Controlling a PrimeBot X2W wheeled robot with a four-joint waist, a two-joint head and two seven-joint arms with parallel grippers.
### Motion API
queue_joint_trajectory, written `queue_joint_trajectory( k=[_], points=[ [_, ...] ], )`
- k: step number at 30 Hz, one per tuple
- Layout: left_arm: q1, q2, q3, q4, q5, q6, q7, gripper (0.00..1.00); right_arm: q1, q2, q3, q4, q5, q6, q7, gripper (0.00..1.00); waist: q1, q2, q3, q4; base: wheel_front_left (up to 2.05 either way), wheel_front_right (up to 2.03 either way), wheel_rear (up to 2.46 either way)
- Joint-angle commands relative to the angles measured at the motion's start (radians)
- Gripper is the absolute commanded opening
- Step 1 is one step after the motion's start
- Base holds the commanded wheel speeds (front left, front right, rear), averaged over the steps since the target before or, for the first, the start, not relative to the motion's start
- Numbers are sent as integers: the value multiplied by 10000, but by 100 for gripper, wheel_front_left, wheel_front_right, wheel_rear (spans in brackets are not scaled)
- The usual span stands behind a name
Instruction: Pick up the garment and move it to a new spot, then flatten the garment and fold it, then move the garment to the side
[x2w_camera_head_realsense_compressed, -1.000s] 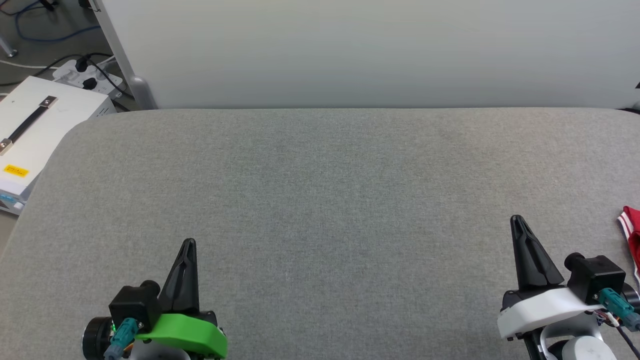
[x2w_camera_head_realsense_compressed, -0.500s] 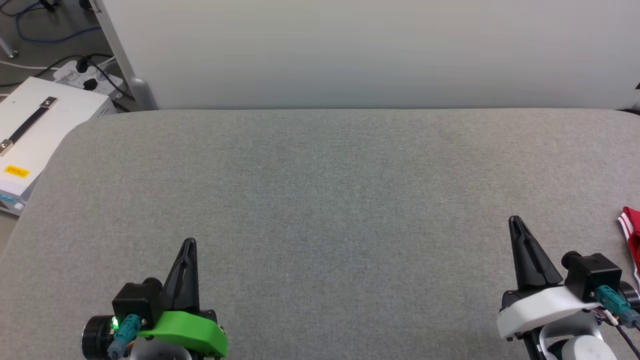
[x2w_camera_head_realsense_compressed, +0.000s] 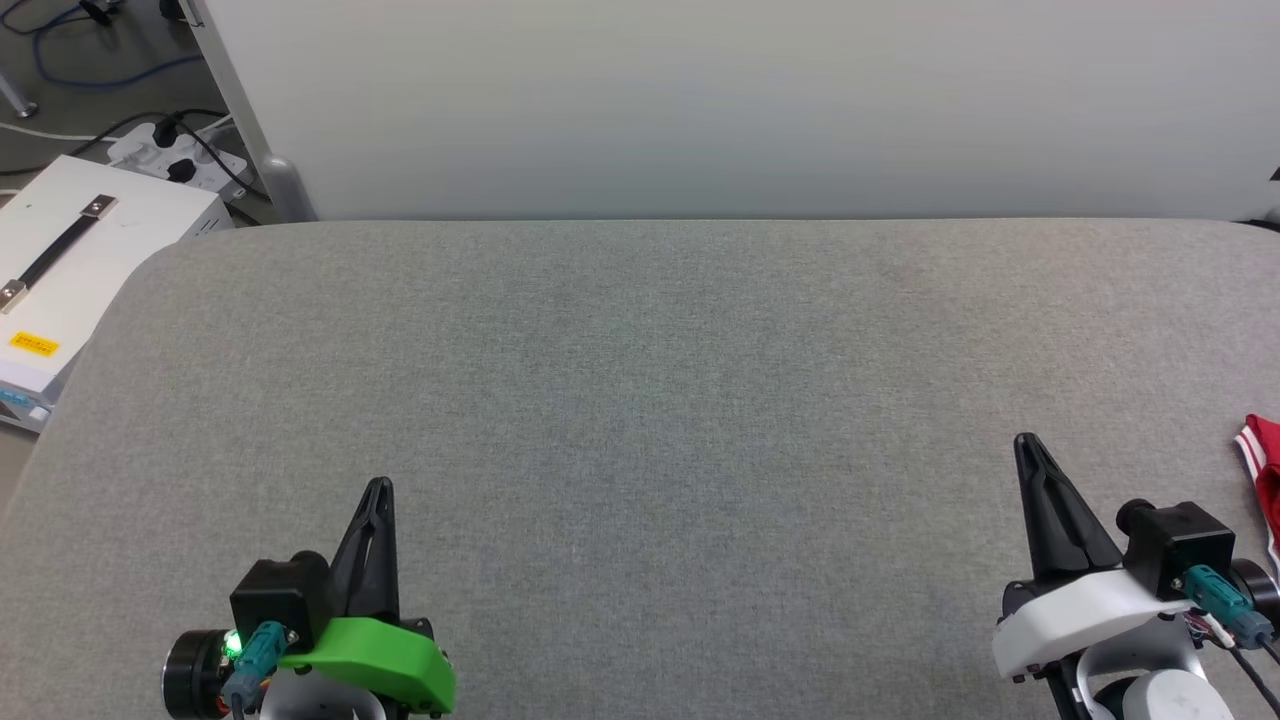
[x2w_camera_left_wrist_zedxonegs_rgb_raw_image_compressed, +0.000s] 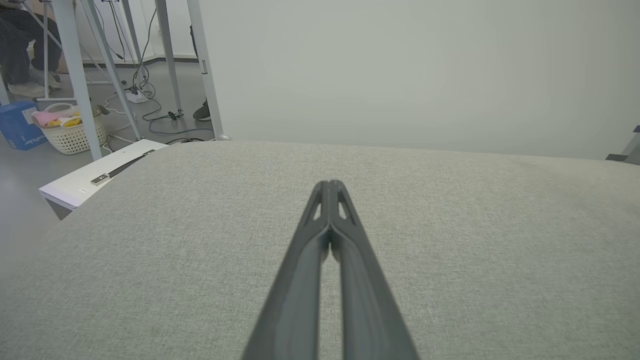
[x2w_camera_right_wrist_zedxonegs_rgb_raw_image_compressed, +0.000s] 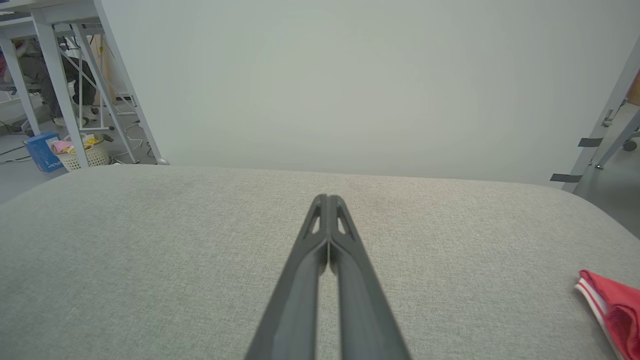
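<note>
Grey woven fabric covers the table (x2w_camera_head_realsense_compressed: 640, 400), and almost nothing on it has changed over the last second. The left end effector (x2w_camera_head_realsense_compressed: 378, 487) sits at the lower left of the head view, its two dark fingers pressed together on nothing; in the left wrist view the same end effector (x2w_camera_left_wrist_zedxonegs_rgb_raw_image_compressed: 330, 186) shows fingertips meeting above bare cloth. The right end effector (x2w_camera_head_realsense_compressed: 1028, 443), at the lower right, is likewise clenched and empty; it has only drifted a touch leftward in the frame, and in the right wrist view (x2w_camera_right_wrist_zedxonegs_rgb_raw_image_compressed: 327, 199) its tips touch each other.

The garment (x2w_camera_head_realsense_compressed: 1264, 470) lies at the right edge of the head view, just a red corner with red-and-white striped trim showing, apart from the right end effector. It also appears at the lower right of the right wrist view (x2w_camera_right_wrist_zedxonegs_rgb_raw_image_compressed: 615, 310), resting on the cloth.

Judging from this, both arms look parked. Either the shirt is not yet picked up, or it is already set aside; the frames cannot settle which.
</note>
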Motion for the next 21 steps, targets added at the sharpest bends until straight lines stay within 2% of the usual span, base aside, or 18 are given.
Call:
queue_joint_trajectory(
  k=[1, 21],
  points=[
    [-135, -41, 28, -64, 165, 108, 55, 0, 28, 38, 0, -63, -115, -3, 76, 0, 0, 47, -2, 1, 0, 0, 0],
    [-206, -80, 50, -175, 491, 271, 460, 0, 39, 57, 2, -158, -386, -4, 447, 0, 0, 66, -35, 7, 0, 0, 0]
  ],
)
